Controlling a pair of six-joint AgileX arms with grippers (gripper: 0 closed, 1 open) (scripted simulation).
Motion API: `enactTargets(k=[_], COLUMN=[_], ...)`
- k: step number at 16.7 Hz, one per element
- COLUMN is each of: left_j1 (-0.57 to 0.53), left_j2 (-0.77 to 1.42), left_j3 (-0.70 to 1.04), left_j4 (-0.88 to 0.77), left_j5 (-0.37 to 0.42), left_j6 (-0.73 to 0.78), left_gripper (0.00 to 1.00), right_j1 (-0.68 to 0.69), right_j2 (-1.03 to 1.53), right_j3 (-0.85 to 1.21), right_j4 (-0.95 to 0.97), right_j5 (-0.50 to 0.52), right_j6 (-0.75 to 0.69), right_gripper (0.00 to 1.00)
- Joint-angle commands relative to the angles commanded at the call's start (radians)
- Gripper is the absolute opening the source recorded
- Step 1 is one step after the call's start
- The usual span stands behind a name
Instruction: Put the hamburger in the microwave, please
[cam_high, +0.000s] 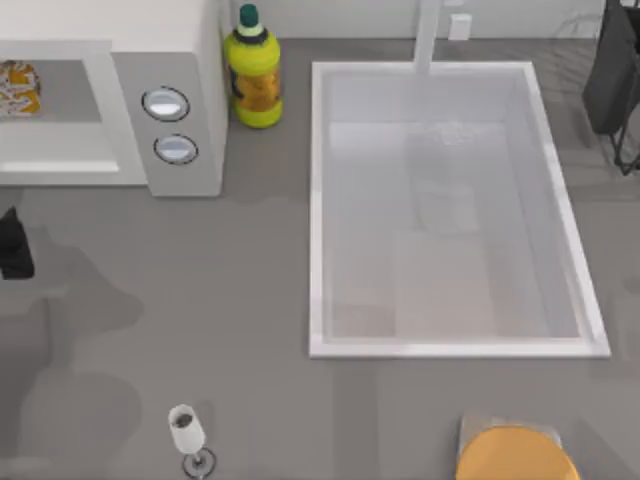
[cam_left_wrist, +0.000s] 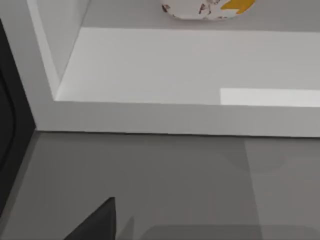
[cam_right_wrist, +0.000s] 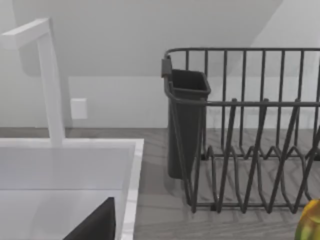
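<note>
Nearest, a stemmed glass (cam_high: 187, 432) and an orange disc (cam_high: 515, 455) stand on the grey table (cam_high: 240, 300). Beyond lies the bare white sink (cam_high: 318, 200). Farthest, the blotchy round hamburger (cam_high: 18, 88) sits inside the boxy microwave (cam_high: 185, 60). Left gripper (cam_high: 14, 245) waits beside it; whether its fingers are apart, I cannot tell.

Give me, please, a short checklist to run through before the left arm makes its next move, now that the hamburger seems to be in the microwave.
1. Hamburger lies inside the microwave cavity: ok, on the cavity floor in the top view and the left wrist view.
2. Hamburger free of any gripper: ok, nothing touches it.
3. Left gripper outside the cavity: ok, it sits at the table's left edge, in front of the microwave.
4. Left gripper's fingers open: cannot tell.
5. Yellow bottle upright and apart from the left arm: ok, it stands right of the microwave.
6. Wine glass undisturbed: ok, upright near the front edge.
</note>
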Motion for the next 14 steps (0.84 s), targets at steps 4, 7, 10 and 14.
enactTargets(k=[4,7,10,14], left_j1=[0.0,0.001,0.001,0.001], left_j2=[-0.126,-0.261,-0.386,-0.452], left_j3=[0.035,0.076,0.113,0.134], left_j4=[-0.151,-0.353,-0.517,-0.589], left_j5=[-0.003,-0.005,-0.006,-0.007], left_j6=[-0.001,-0.002,-0.002,-0.002], left_gripper=[1.0,1.0,1.0,1.0], right_j1=[0.0,0.0,0.0,0.0], right_j2=[0.0,0.0,0.0,0.0], right_j3=[0.0,0.0,0.0,0.0], right_j4=[0.0,0.0,0.0,0.0], right_j5=[0.0,0.0,0.0,0.0], right_j6=[0.0,0.0,0.0,0.0], right_gripper=[1.0,1.0,1.0,1.0])
